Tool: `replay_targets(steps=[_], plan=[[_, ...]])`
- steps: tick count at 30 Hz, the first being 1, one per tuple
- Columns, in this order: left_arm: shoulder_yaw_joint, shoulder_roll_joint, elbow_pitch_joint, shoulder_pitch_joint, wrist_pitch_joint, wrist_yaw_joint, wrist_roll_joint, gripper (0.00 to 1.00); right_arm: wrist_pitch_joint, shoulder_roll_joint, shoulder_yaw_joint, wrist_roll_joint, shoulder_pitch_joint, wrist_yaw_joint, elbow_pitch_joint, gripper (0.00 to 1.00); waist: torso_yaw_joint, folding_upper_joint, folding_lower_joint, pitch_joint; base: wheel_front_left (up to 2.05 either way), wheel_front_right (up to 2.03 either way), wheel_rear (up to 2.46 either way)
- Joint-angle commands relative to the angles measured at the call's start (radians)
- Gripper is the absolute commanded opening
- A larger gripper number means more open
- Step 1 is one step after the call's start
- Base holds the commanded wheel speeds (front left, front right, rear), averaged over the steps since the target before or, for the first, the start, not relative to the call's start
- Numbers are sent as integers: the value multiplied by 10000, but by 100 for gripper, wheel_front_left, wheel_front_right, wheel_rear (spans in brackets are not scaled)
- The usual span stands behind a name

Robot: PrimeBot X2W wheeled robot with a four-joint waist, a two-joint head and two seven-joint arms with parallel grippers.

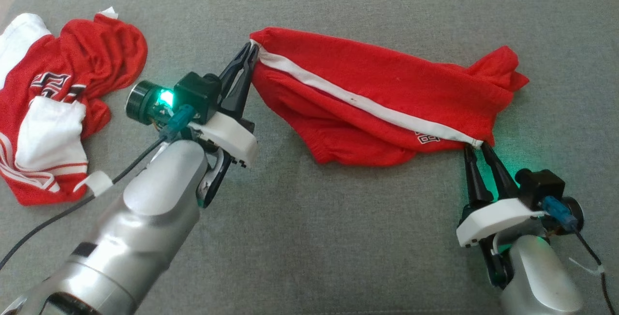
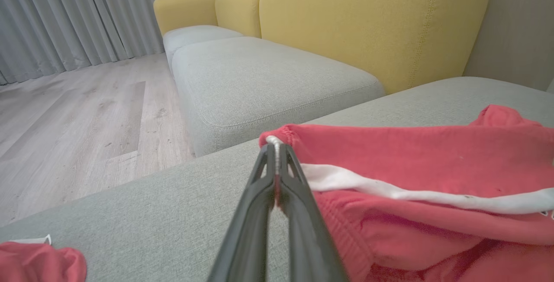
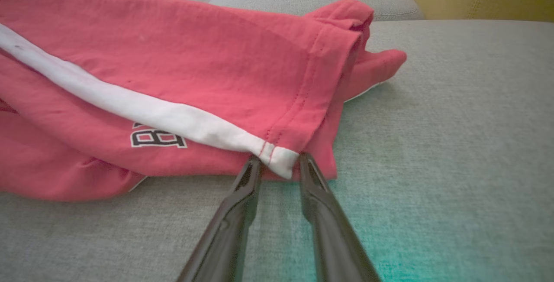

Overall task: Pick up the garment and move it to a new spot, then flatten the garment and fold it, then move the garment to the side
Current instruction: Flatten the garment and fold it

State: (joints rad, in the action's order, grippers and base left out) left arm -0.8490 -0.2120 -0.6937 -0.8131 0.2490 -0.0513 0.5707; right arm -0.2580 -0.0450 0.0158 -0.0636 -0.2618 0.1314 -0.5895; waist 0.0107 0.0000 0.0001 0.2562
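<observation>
I see left gripper [image 1: 251,49] clamped on the waistband end of the red shorts [image 1: 387,87]; right gripper [image 1: 476,148] parted, straddling the striped hem corner on the sofa cushion [image 1: 338,237].

Grey cushion [image 1: 338,237], yellow backrest [image 2: 368,22], wooden floor [image 2: 78,113], curtains [image 2: 65,17]

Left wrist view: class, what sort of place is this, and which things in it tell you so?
Probably a home living room: a sofa with yellow backs and grey seats, a wood-plank floor, and long grey curtains.
</observation>
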Motion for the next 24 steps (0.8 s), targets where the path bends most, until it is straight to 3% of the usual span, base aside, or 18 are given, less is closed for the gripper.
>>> replay_targets(steps=[1,2,3,4,5,6,14,24], plan=[[321,-218,223,-507,107,39,-16,0,-38,-66,164,85,-253,-7,231,35,11,0,-1,-8,0,0,0],[316,-213,223,-501,108,36,-11,0,-38,-65,170,101,-260,-7,249,31,20,0,-1,-13,0,0,0],[313,-210,224,-499,108,32,-6,0,-38,-65,165,135,-262,-7,315,18,26,0,-1,-16,0,0,0],[313,-210,224,-499,108,32,-6,0,-38,-65,165,135,-262,-7,315,18,26,0,-1,-16,0,0,0],[310,-209,221,-497,109,30,-4,0,-38,-64,155,167,-253,-7,378,2,29,0,-1,-23,0,0,0],[304,-209,214,-492,110,31,-5,0,-38,-63,161,195,-242,-7,451,0,29,0,-1,-40,0,0,0],[564,-284,654,-232,123,31,-130,0,-38,-59,-221,486,236,-7,1708,0,-104,0,-1,-728,0,0,0],[1688,-678,3378,268,126,312,-817,0,-38,-414,-1928,1065,321,-7,5700,0,-519,0,-1,-2270,0,0,0]])
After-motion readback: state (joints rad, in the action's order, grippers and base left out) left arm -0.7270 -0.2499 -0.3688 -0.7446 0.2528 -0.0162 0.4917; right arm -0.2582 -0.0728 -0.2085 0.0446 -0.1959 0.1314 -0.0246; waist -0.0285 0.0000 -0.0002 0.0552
